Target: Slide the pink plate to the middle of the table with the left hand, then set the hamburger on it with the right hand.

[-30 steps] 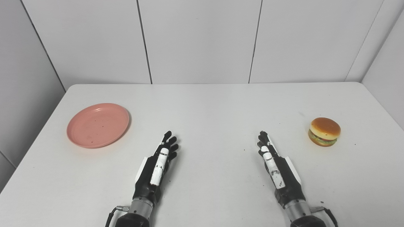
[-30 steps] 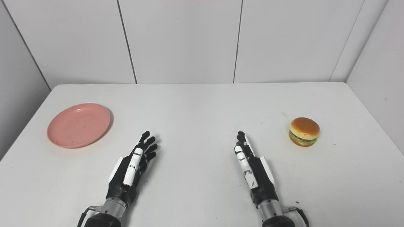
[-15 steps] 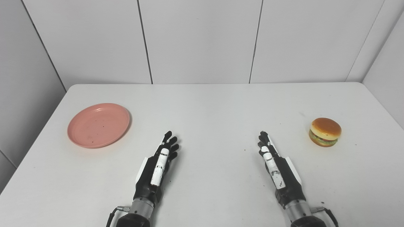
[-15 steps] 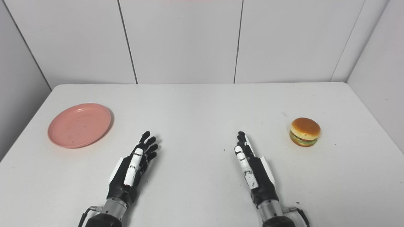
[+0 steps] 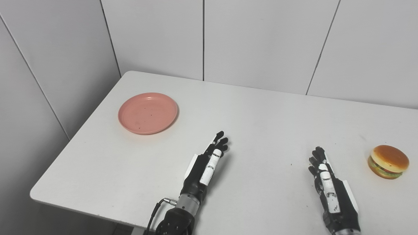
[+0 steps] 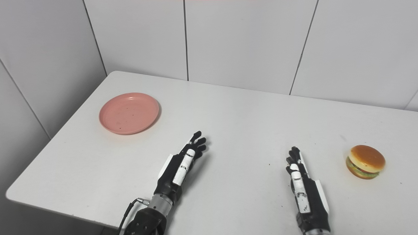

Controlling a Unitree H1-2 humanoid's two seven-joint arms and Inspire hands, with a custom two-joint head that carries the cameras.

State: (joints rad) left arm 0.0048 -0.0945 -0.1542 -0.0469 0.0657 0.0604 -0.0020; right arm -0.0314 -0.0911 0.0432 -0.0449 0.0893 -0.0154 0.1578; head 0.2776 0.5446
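pink plate (image 5: 148,113) | far-left of left robot hand (image 5: 205,164) | apart, untouched

My head cameras now swing left, showing the surface (image 5: 261,114) edge and side wall, while nothing on it shifts, neither robot hand moving.

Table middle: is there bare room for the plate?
Yes. The white table lies bare between the round pink plate, the toy hamburger and both open hands, left and right. Nowhere is crowded.
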